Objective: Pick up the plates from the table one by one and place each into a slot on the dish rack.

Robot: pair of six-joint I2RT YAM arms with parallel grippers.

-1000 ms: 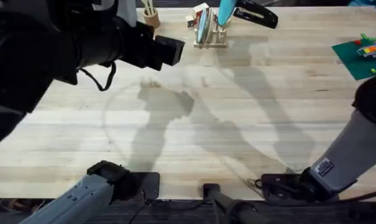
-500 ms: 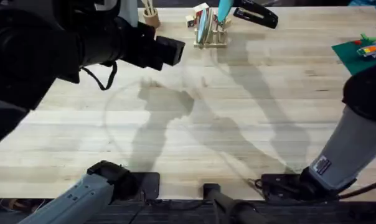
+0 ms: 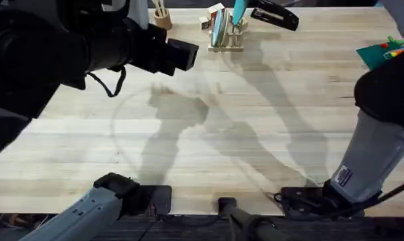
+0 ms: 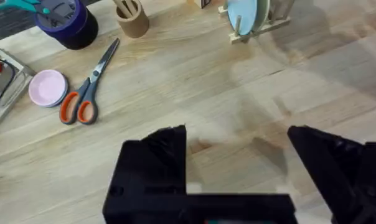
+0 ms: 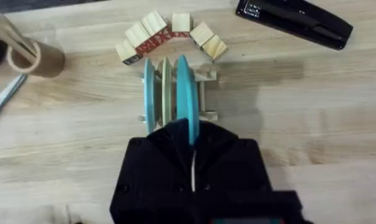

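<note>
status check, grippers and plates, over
Left gripper open, empty, above bare table. Right gripper shut on turquoise plate, lowering it into dish rack beside two racked plates. Nothing in the way.

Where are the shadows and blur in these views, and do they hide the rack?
Overhead: the left arm looms large, dark and blurred; soft arm shadows cross the table; the dish rack stays readable. Left wrist: even light, the scissors sharp, fingers blurred. Right wrist: the turquoise plate crisp, faint shadow beside the rack.
</note>
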